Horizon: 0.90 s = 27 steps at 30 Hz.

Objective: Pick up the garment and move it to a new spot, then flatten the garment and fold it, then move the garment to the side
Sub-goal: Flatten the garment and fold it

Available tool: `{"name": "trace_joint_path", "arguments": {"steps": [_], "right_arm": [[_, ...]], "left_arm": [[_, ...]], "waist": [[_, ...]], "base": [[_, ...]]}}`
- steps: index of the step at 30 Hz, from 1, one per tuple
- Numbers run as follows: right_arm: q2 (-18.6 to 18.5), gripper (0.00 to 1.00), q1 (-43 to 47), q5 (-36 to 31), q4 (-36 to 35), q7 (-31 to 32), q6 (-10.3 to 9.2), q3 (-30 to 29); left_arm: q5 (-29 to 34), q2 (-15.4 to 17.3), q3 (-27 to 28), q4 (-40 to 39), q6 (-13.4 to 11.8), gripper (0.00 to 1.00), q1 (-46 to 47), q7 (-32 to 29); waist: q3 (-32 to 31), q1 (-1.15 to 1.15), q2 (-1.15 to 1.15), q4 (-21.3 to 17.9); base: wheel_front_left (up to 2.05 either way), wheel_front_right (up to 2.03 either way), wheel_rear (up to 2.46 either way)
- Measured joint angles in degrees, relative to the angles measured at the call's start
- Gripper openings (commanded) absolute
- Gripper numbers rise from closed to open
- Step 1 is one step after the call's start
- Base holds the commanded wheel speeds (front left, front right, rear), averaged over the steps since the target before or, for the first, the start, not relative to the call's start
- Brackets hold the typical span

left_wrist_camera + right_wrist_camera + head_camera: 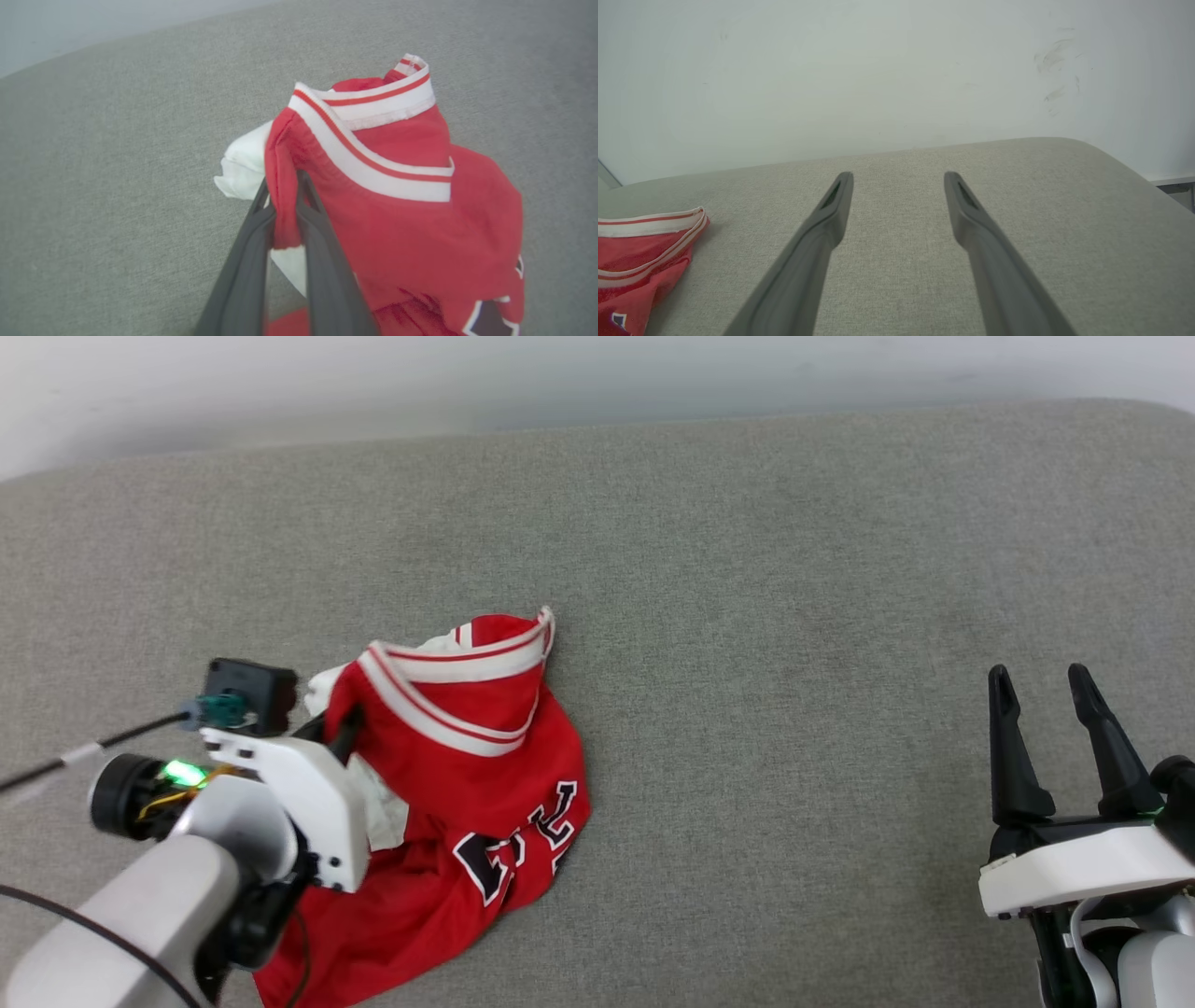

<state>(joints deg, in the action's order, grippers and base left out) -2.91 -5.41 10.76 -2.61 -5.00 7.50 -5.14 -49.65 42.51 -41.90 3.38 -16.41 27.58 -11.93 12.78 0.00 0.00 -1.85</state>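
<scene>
The garment (467,756), a red jersey with white-and-red striped trim and black numerals, lies crumpled in a heap on the grey cushion at the lower left. My left gripper (338,726) is shut on a red fold at the heap's left edge. The left wrist view shows that fold of the garment (397,224) pinched between the two dark fingers (252,252), with a white sleeve bunched just behind them. My right gripper (1041,695) stands open far to the right, nothing between its fingers (831,219). The right wrist view catches the garment (640,247) at its left edge.
The grey fabric cushion (794,616) spreads wide to the right of the heap and behind it. A pale wall (878,70) rises beyond its rounded far edge. A black cable (93,747) trails from the left wrist camera.
</scene>
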Motion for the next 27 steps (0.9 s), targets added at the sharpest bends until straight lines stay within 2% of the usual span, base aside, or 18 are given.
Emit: {"name": "trace_joint_path", "arguments": {"steps": [3,6,9,13,18,19,20,24,27], "right_arm": [[-0.01,1.0,0.01,0.01,0.05,0.01,0.0,-0.05],[0.0,1.0,0.03,0.0,0.03,0.01,0.0,-0.01],[0.01,1.0,0.04,-0.16,-0.03,0.03,0.0,-0.07],[0.0,1.0,-0.03,-0.25,-0.2,0.11,0.0,0.08],[0.0,1.0,-0.33,-0.42,-0.36,0.29,0.0,0.43],[0.0,1.0,-0.41,-0.42,-0.4,0.29,0.0,0.53],[0.0,1.0,-0.46,-0.42,-0.42,0.29,0.0,0.56],[0.0,1.0,-0.33,-0.42,-0.45,0.25,0.0,0.31],[0.0,1.0,0.01,-0.45,-0.29,0.26,-0.01,0.05]], "left_arm": [[3.61,-0.75,-2.75,-4.59,-0.32,0.0,0.73,0.25],[6.7,-3.46,-7.36,-7.77,0.87,0.0,0.99,-0.86],[9.04,-7.38,-12.78,-8.96,3.1,0.0,1.3,-2.48],[10.67,-13.0,-19.0,-6.8,6.91,0.0,1.71,-4.1],[10.55,-19.59,-23.14,-2.02,10.91,0.0,2.21,-3.96],[10.34,-20.57,-23.68,-1.04,11.4,0.38,2.21,-3.96],[9.99,-21.51,-23.93,-0.2,11.89,1.0,2.18,-3.67],[10.28,-23.42,-23.21,1.54,12.38,1.0,2.2,0.59],[11.71,-23.52,-21.41,1.55,11.81,1.0,2.47,5.76]], "waist": [[-0.34,0.0,0.0,0.23],[-0.44,0.0,0.0,0.37],[-0.38,0.0,0.0,0.57],[-0.29,0.0,0.0,0.72],[-0.22,0.0,0.0,0.52],[-0.19,0.0,0.0,0.4],[-0.19,0.0,0.0,0.29],[-0.4,0.0,0.0,0.23],[-0.95,0.0,0.0,0.42]], "base": [[0.0,0.0,0.0],[0.0,0.0,0.0],[0.0,0.0,0.0],[0.0,0.0,0.0],[0.0,0.0,0.0],[0.0,0.0,0.0],[0.0,0.0,0.0],[0.0,0.0,0.0],[0.0,0.0,0.0]]}}
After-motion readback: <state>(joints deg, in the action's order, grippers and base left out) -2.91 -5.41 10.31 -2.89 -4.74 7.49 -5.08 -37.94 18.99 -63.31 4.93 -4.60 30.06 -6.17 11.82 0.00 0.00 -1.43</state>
